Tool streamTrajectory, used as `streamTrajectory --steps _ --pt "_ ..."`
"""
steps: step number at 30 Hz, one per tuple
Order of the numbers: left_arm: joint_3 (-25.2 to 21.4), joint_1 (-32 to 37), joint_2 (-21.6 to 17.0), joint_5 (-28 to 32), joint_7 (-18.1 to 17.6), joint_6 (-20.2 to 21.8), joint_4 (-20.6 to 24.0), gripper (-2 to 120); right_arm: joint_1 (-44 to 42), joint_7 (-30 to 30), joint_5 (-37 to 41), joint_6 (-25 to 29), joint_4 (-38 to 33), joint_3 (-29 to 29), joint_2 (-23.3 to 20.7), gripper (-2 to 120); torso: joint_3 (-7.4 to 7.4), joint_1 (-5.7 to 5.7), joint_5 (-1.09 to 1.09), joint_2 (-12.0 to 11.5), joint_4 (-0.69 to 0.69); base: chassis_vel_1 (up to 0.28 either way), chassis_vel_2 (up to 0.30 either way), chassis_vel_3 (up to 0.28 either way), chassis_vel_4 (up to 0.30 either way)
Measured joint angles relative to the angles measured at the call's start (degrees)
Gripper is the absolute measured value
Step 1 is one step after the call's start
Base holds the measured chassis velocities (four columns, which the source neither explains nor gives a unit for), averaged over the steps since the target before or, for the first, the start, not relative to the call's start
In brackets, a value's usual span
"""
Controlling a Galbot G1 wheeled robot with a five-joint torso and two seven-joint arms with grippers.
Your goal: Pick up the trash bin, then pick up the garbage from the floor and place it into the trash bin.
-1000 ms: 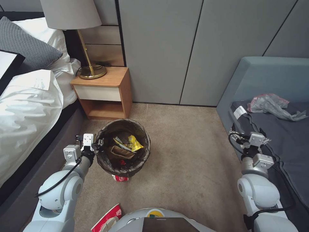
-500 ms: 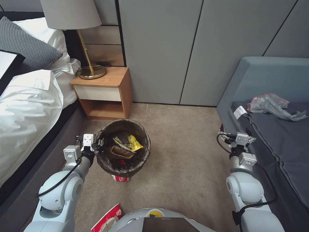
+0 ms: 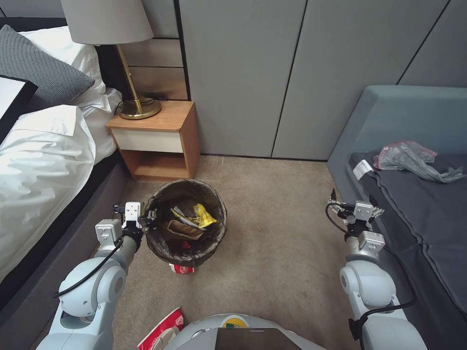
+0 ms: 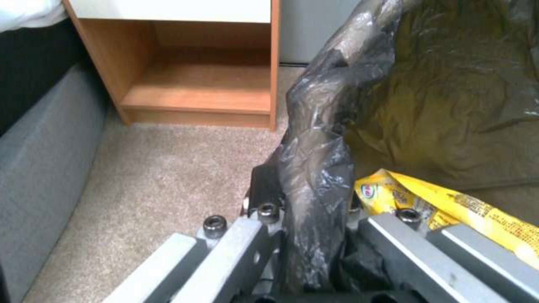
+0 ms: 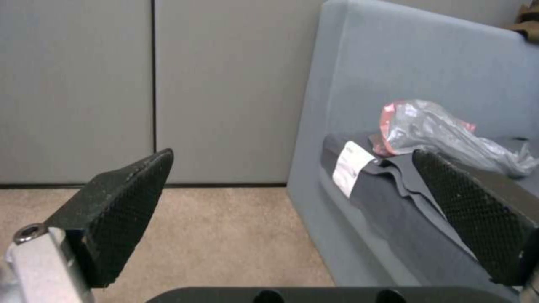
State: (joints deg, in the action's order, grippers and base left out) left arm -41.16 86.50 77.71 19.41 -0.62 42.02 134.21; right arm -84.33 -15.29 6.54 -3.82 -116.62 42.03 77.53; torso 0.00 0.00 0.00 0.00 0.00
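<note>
**Op:** Nearest the base I log a red-and-white paper bowl [image 3: 163,329] flat on the carpet [image 3: 277,233], and a second crushed one [image 3: 181,268] tucked against the foot of the trash bin [image 3: 186,221].

**Obs:** Left side?

**Op:** Left gripper [image 3: 150,215] is clamped on the bin's left rim; in the left wrist view the fingers pinch the dark bag liner [image 4: 314,176] folded over the edge. A yellow wrapper [image 3: 203,216] and a tan paper bag [image 3: 184,228] lie inside. The bin sits just in front of the nightstand [image 3: 156,138].

**Obs:** Right?

**Op:** Right gripper [image 3: 354,205] hangs above the carpet beside the blue sofa [image 3: 389,116], pads [image 5: 129,198] spread wide, holding nothing.

**Obs:** Risks?

**Op:** My judgement: the pinch may hold mostly liner, so a lift could slide the bag off the rim or tip the bin and spill it. The bowl under the bin's foot is partly hidden, so a reach there could knock the bin. The crinkled plastic [image 3: 413,160] on the sofa could be mistaken for litter.
</note>
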Motion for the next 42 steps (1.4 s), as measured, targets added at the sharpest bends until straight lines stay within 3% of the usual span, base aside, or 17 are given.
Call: streamTrajectory --steps 42 --pt "-1.05 -0.51 -0.01 0.68 0.46 0.08 -0.42 0 0.68 -0.30 -0.60 0.95 1.16 -1.47 -0.26 100 0.00 0.00 0.00 0.00 0.00 0.000 0.000 0.000 0.000"
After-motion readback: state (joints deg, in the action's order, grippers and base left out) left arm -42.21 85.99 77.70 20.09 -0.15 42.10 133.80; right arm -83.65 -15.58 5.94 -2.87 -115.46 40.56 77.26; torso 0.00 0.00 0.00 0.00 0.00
